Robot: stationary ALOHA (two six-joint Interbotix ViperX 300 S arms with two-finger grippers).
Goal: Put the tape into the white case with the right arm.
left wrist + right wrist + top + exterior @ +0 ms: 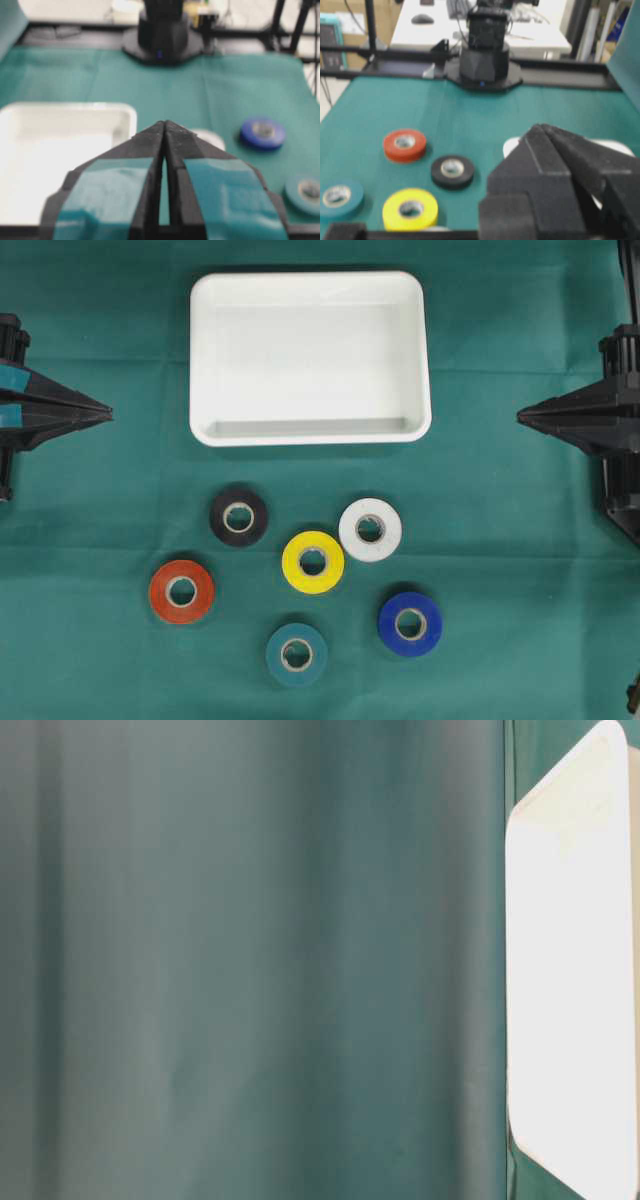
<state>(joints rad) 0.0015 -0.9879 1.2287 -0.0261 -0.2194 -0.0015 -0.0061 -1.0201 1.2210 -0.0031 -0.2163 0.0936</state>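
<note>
At the right edge of the overhead frame your right tool (522,417) sits pinched together and empty; part it, then straddle the white roll (370,529) nearest it, below the white case (310,430).

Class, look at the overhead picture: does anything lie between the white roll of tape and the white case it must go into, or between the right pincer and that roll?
Nothing visible blocks either path. Only bare green cloth lies between the white roll and the white case, and between the shut right pincer and that roll. The other rolls lie left of or below it.
</note>
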